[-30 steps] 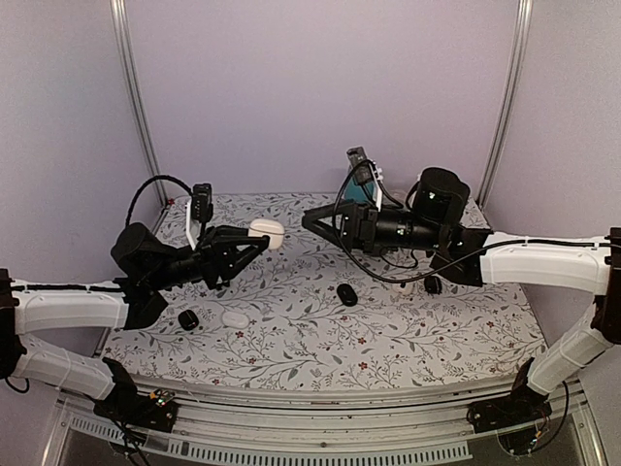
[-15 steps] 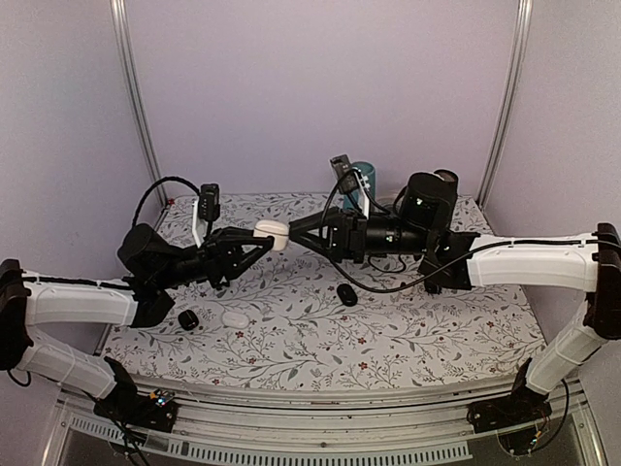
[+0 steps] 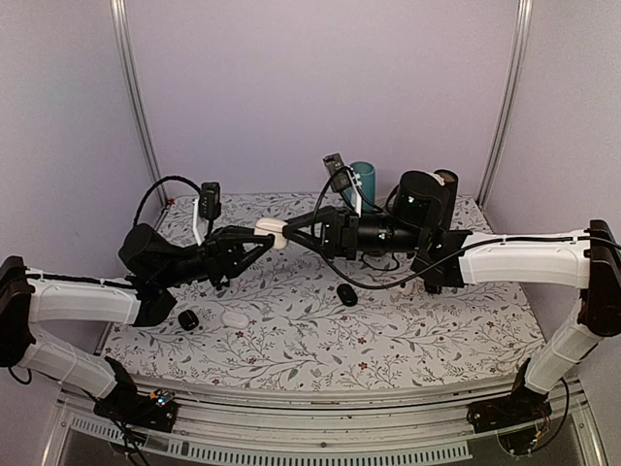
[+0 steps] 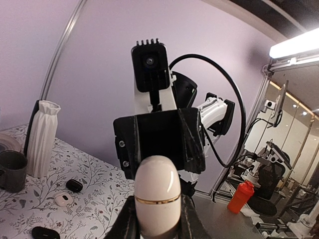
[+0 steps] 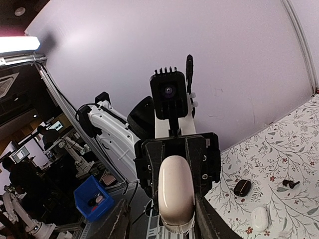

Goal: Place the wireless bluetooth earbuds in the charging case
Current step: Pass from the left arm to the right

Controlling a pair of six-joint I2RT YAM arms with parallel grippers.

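The left gripper [image 3: 258, 239] is clamping a white charging case [image 3: 272, 233] by one end and holding it in the air above the floral table [image 3: 437, 340], its lid closed along a thin gold seam. The right gripper [image 3: 291, 233] is facing it head-on, with its jaws partly spread and standing to either side of the case's free end. In the right wrist view a gap is showing beside one finger, so it is not gripping.

A black oval case [image 3: 346, 294] is lying on the cloth below the right gripper. A second white case [image 3: 235, 317] and a small black case [image 3: 188, 318] are lying side by side under the left arm. Near them a tiny dark piece [image 5: 290, 183] is resting on the cloth; whether it is one of the earbuds I cannot tell
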